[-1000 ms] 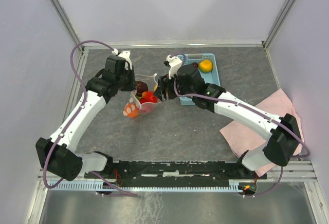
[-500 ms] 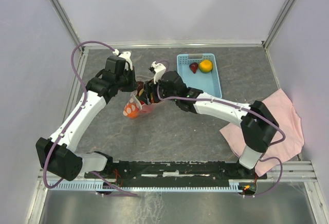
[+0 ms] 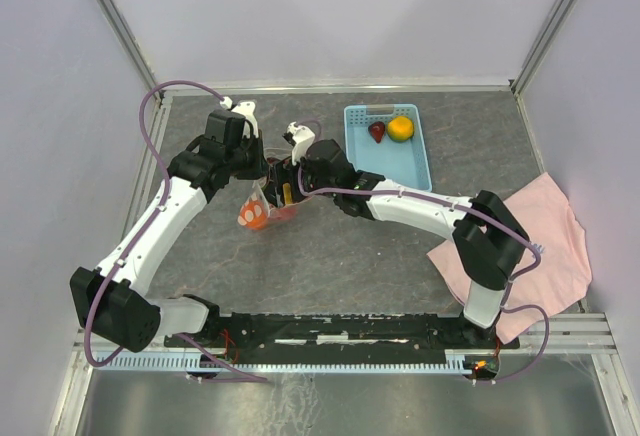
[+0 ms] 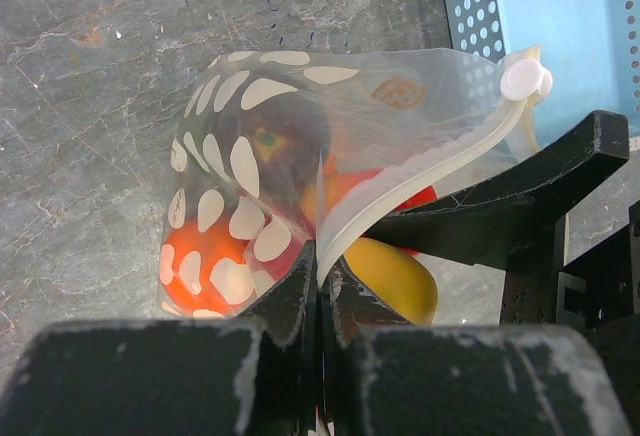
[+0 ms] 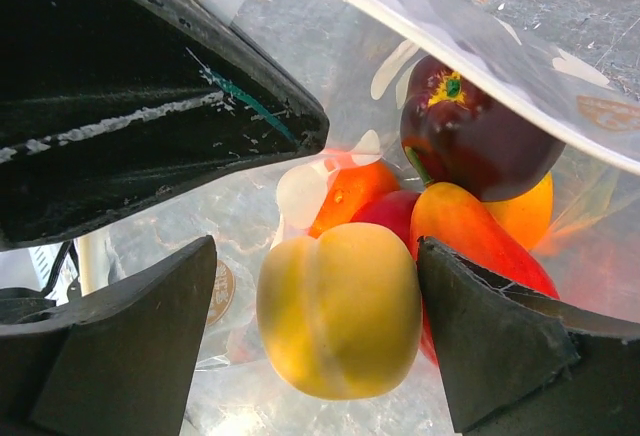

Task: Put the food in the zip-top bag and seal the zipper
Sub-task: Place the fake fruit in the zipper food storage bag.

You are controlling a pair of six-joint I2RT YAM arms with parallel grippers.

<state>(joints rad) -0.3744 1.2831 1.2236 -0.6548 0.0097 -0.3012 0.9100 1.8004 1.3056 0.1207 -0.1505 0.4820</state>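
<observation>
The bag is held up by its zipper, pinched in the left gripper, so the mouth gapes. The right gripper is spread inside it, apparently to release a yellow piece onto the food already bagged.

We look down on a grey, stone-patterned tabletop enclosed by pale lilac walls, with bare metal posts rising at the two far corners. Along the near edge we see a slotted metal rail, and the light falls evenly and softly
</observation>
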